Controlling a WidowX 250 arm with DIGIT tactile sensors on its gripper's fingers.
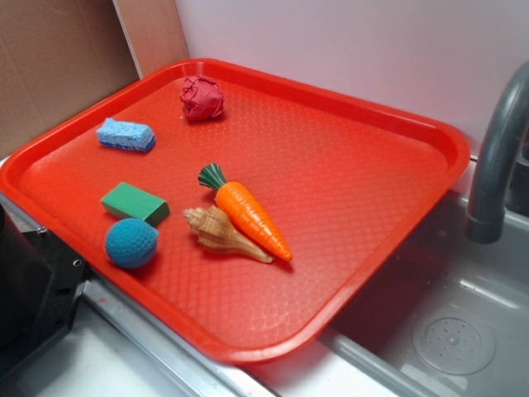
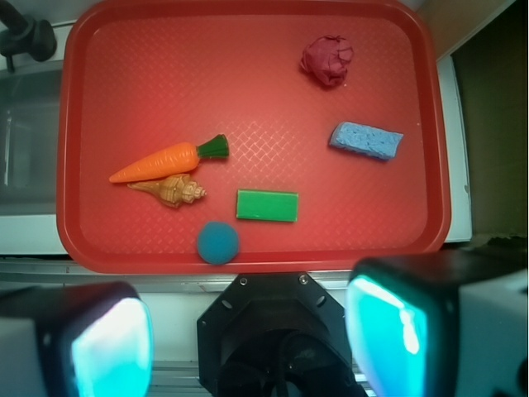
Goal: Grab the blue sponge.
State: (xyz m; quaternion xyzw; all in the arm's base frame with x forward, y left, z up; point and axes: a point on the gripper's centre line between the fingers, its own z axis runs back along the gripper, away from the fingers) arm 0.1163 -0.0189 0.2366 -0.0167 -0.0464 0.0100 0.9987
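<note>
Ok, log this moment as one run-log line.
phase: pre-reach | tool: open, off tray, empty | blue sponge: untouched on red tray | nearest to tool: blue ball

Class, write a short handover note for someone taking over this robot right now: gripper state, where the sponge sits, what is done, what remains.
Gripper: open, empty, held high over the near edge of the red tray.
Blue sponge: lying flat on the tray, untouched, between the crumpled red ball and the green block, clear of both.
Done: nothing yet.
Left: move over the sponge, descend, close on it, lift.
</note>
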